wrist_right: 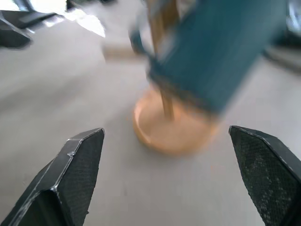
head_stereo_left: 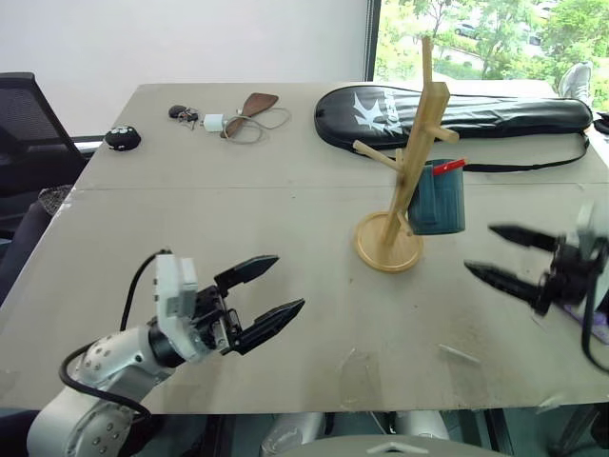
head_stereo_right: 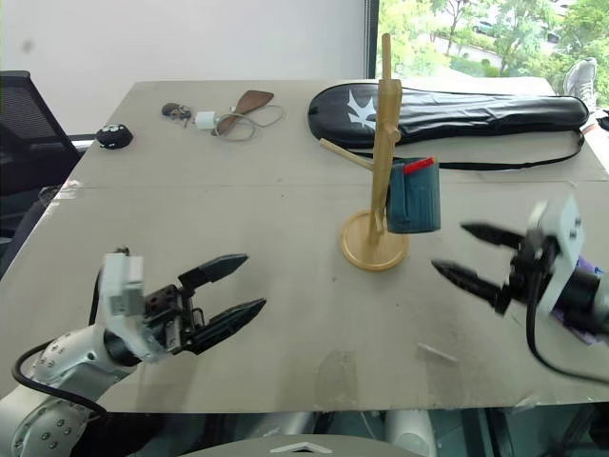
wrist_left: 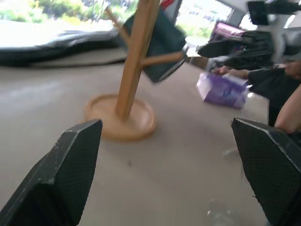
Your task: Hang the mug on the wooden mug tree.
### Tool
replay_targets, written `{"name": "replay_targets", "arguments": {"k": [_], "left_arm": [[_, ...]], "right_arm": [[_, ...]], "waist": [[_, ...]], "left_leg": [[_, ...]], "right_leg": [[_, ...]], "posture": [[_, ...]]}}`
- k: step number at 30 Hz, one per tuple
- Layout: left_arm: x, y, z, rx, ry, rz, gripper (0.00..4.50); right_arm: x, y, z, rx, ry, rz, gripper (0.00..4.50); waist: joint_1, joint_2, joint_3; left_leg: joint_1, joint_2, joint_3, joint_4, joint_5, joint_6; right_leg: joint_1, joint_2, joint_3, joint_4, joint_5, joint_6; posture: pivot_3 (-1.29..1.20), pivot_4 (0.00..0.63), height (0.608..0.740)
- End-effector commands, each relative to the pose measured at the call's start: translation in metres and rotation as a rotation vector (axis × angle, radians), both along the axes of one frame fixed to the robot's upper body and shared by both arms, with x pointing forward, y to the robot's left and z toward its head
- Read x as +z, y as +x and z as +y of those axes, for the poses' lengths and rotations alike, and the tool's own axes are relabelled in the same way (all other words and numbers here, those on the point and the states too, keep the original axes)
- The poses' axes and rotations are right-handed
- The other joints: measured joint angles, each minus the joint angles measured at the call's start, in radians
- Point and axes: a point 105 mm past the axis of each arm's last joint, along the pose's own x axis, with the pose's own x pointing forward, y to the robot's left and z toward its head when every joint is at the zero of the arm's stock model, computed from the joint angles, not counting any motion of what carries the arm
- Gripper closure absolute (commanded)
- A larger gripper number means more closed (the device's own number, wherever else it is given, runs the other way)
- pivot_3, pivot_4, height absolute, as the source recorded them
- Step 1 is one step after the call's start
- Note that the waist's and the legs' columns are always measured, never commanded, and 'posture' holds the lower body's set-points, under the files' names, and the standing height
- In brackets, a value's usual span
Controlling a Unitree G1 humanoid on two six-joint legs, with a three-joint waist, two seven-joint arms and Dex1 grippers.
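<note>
From the head camera, the mug (head_stereo_left: 438, 197) hangs by its handle on a peg of the mug tree (head_stereo_left: 407, 171), clear of both grippers. The right gripper (head_stereo_left: 502, 255) is wide open and empty, just beside it; the left gripper (head_stereo_left: 268, 295) is open and empty too.

Both wrist views show the tree ahead of spread fingers.

The hanging looks done; next, only drawing clear.

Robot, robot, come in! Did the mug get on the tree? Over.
Both grippers open, left gripper, right gripper. Mug hanging on wooden mug tree. Nothing in the way.
</note>
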Motion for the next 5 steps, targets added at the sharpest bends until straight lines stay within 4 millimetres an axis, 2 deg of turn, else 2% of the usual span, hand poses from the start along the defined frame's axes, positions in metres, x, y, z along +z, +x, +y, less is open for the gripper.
{"name": "replay_targets", "arguments": {"k": [1,5], "left_arm": [[-0.012,0.004,0.011,0.059,0.038,0.029,0.00],[-0.034,0.001,0.024,0.093,0.114,0.060,0.00]], "right_arm": [[-0.013,-0.007,-0.017,-0.081,-0.064,-0.061,0.21],[-0.031,-0.013,-0.027,-0.136,-0.092,-0.069,0.21]], "waist": [[-0.006,0.000,0.000],[-0.011,0.001,-0.001]], "left_leg": [[0.001,0.000,0.001,0.000,0.000,0.000],[0.004,0.001,0.003,0.000,0.000,0.000]], "right_leg": [[0.000,0.000,0.001,0.001,0.000,0.000],[0.001,0.001,0.004,0.002,0.001,0.001]], "posture": [[0.00,0.150,0.740],[0.00,0.150,0.740]]}}
